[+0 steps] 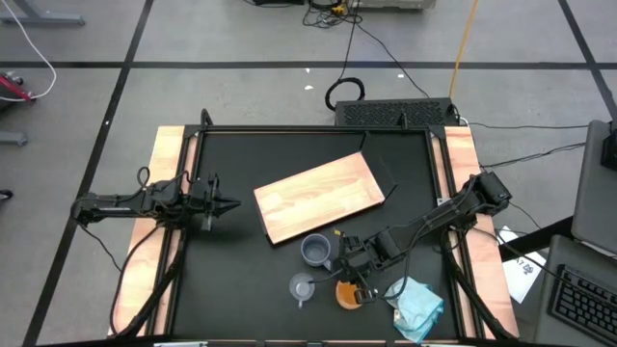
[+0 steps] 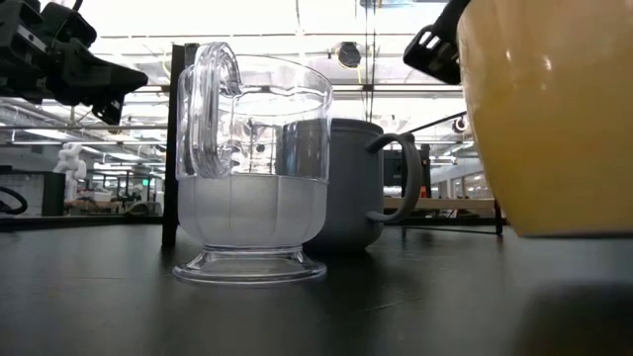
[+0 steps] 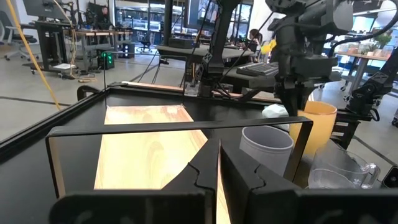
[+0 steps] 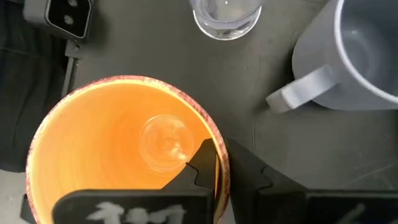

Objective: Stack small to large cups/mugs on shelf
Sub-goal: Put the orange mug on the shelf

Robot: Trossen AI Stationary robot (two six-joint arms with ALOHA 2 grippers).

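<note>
The bench has a black top framed by pale wood side rails and a thin black rail around its edge. It stands on a grey floor crossed by dark lines, with cables trailing off the far side. The low view looks across the dark top into a bright, open workshop with ceiling lights and distant desks.

The shelf, a light-wood board with clear grain, lies flat and skewed near the middle of the bench, toward its far side. Just off its near edge stands the blue-grey mug. The clear glass cup stands nearer the front edge, a little to the left of it and apart from it. The orange mug is right of the glass cup, close to the front edge, and a pale teal cloth lies crumpled beside it at the front right corner.

The right claw is clenched on the rim of the orange mug, one finger inside the wall and one outside. The left claw is closed with nothing in it, held over the left part of the bench, well apart from the cups.

Bare black surface lies left of the board and in most of the front left quarter. The three vessels crowd the middle of the front half, leaving only narrow gaps between them.
</note>
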